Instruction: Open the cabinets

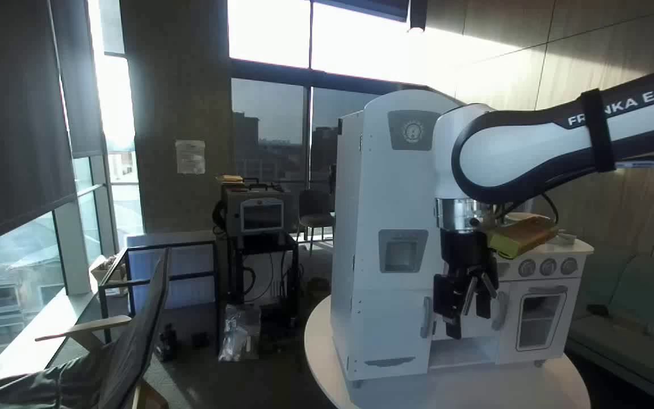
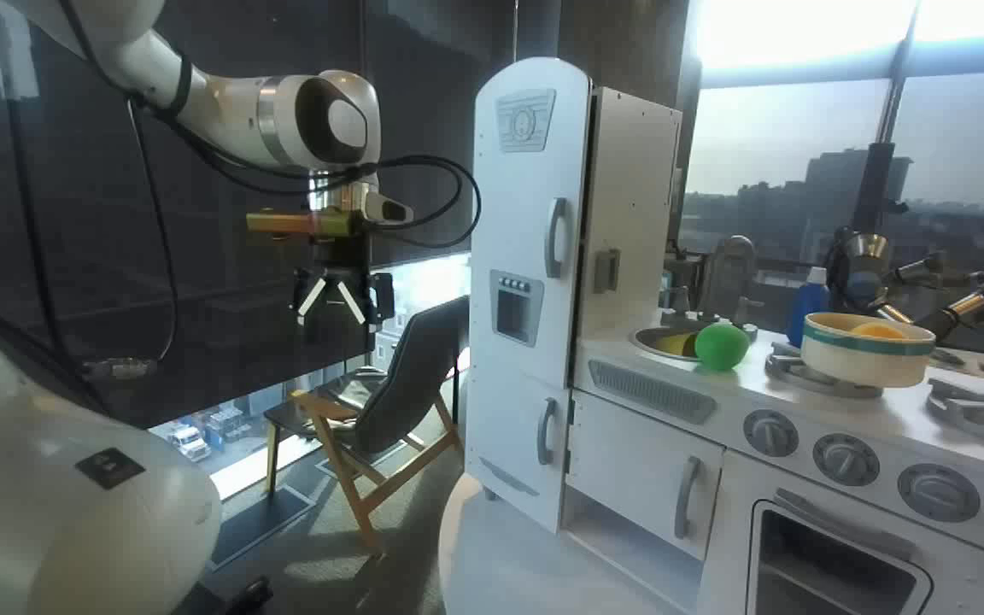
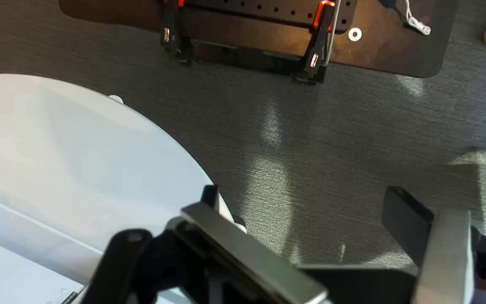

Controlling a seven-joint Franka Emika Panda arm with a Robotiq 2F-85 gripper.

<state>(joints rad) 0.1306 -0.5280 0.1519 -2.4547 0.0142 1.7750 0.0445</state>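
High windows (image 1: 270, 31) burn out to blank white in both exterior views; in an exterior view glare washes the wall (image 1: 508, 74), and the tall cabinet (image 1: 392, 199) stands in bluish shade. Across my wrist view, pale light patches the dim floor (image 3: 268, 185); my gripper (image 3: 310, 219) looks soft there, probably out of focus.

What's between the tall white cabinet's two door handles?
Bare white door, crossed by a seam, from upper handle to lower handle, in an exterior view.

In an exterior view the claw (image 1: 466, 325) hides much of the cabinet (image 1: 477, 328) behind it; in an exterior view the oven (image 2: 834, 559), lower right of it, is cropped; in the wrist view, the table (image 3: 99, 143), left
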